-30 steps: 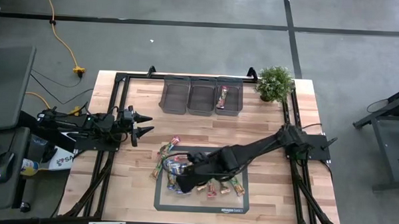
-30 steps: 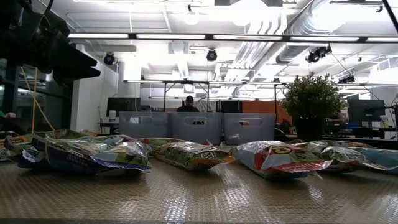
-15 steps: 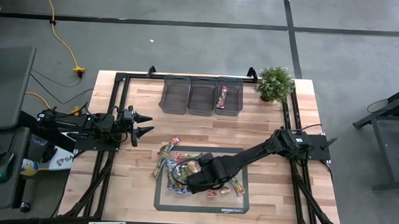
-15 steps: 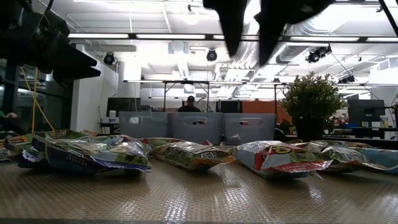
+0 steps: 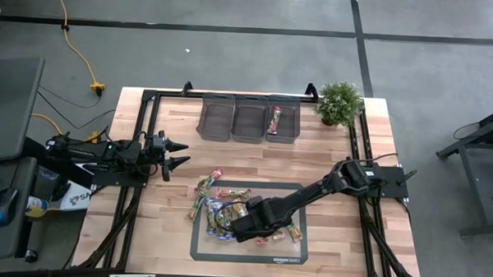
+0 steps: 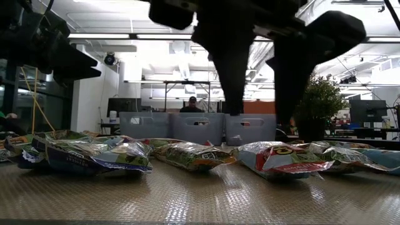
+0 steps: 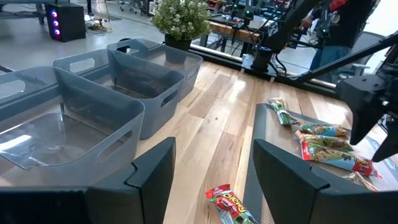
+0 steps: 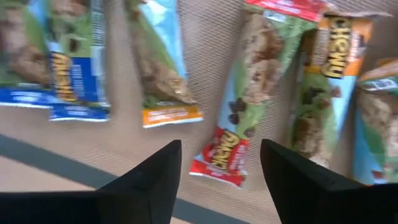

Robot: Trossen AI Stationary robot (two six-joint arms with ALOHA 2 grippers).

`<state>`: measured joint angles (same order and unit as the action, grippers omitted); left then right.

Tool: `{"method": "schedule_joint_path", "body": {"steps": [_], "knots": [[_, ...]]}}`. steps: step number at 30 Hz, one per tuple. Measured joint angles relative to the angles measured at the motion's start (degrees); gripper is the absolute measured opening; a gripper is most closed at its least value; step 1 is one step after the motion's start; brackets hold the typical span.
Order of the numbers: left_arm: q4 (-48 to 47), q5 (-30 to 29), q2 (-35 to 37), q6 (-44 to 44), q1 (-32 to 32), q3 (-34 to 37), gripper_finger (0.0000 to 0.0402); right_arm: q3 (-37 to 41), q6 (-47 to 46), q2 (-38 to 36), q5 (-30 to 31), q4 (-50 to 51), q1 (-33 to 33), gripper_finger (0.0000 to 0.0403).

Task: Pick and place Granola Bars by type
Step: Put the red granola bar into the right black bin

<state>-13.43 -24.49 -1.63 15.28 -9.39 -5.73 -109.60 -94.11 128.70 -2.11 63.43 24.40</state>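
Several granola bars [image 5: 219,211] in blue, green/orange and red wrappers lie flat in a loose pile on a dark mat [image 5: 288,255] at the table's near middle. My right gripper [image 5: 237,227] hangs open just above the pile. In the right wrist view its gripper [image 8: 219,149] straddles a green bar with a red end [image 8: 239,118], without touching it. In the low view the right gripper [image 6: 259,122] stands above a red bar [image 6: 281,159]. My left gripper [image 5: 180,153] waits open over the table's left side, also seen open in its own wrist view [image 7: 212,146].
Three dark grey bins [image 5: 249,122] stand in a row at the far edge; the right one holds a red bar [image 5: 276,119]. A potted plant [image 5: 340,102] sits at the far right corner. A black frame [image 5: 149,98] rims the table. One stray red bar [image 7: 227,202] lies near the left gripper.
My right gripper has come down toward the pile of bars: in the low view it was out of sight, then its fingers showed at the top, and now they reach far down over the red bar. The bars have stayed where they were.
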Motion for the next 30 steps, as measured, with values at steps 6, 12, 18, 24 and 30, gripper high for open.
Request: {"method": "schedule_joint_path", "body": {"steps": [6,12,18,24,30], "knots": [[0.0,0.0,0.0,0.0,0.0,0.0,0.0211,0.0,0.0,0.0,1.8,1.3,-0.5,0.0213],[0.0,0.0,0.0,0.0,0.0,0.0,0.0211,0.0,0.1,0.0,3.7,2.3,-1.9,0.0214],[0.0,0.0,0.0,0.0,0.0,0.0,0.0211,0.0,1.1,0.0,4.7,2.9,-3.2,0.0214],[0.0,0.0,0.0,0.0,0.0,0.0,0.0211,0.4,0.9,-0.1,4.8,2.5,-3.5,0.0214],[0.0,0.0,0.0,0.0,0.0,0.0,0.0211,6.5,-1.9,-0.1,1.2,-4.1,-2.6,0.0214]]}}
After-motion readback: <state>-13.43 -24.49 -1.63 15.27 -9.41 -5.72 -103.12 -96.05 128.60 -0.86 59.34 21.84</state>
